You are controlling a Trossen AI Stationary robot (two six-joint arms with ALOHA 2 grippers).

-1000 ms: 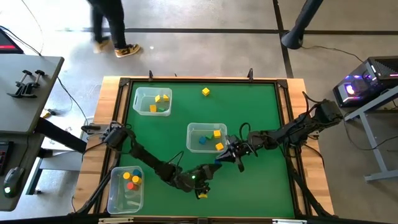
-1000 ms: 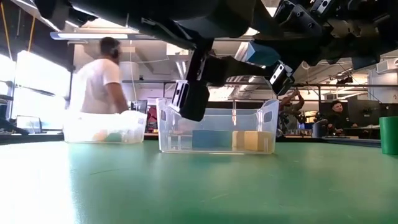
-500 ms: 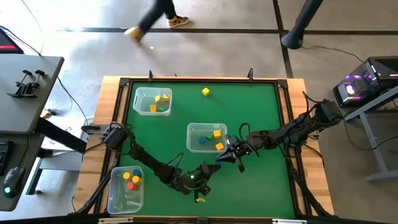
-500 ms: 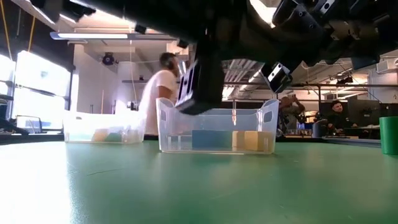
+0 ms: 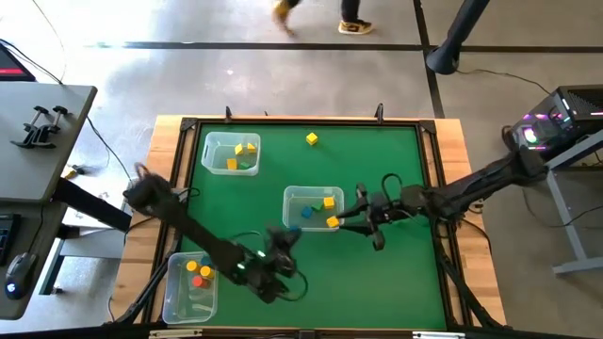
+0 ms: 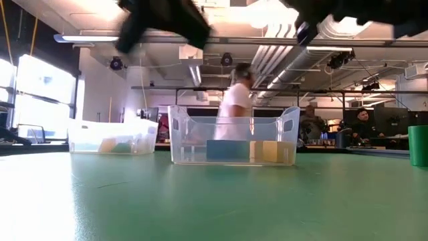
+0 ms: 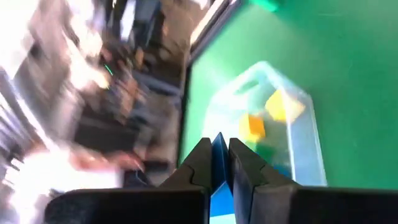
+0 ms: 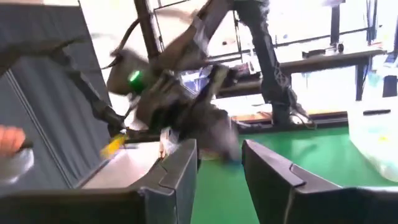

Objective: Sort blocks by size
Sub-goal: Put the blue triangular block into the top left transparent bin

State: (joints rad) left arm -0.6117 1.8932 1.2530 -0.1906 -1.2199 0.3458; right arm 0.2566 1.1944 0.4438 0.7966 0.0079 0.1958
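the green worktop (image 5: pixel 396 169) carries three clear bins. the middle bin (image 5: pixel 298 200) sits near the worktop's centre and holds a blue block, a green block and two yellow blocks (image 5: pixel 329 201). the far bin (image 5: pixel 219 147) stands by the far left corner with two yellow blocks (image 5: pixel 239 149) and a green block (image 5: pixel 252 164) inside. the near bin (image 5: pixel 181 292) lies at the near left corner, holding orange, red, yellow and blue blocks (image 5: pixel 200 272) together. one lone yellow block (image 5: pixel 311 139) rests on the bare mat close to the far edge, well apart from every bin.

the left arm reaches along the near edge, and the left gripper (image 5: pixel 283 237) is raised just beside the near left corner of the middle bin; in its wrist view the fingers (image 7: pixel 198 165) are clenched on a thin blue block (image 7: pixel 218 186), with a bin below it. the right gripper (image 5: pixel 361 209) hangs just beside the right wall of the middle bin, its fingers (image 8: pixel 180 165) spread apart with nothing between them.

a person (image 6: pixel 233 107) stands in the room beyond the worktop.
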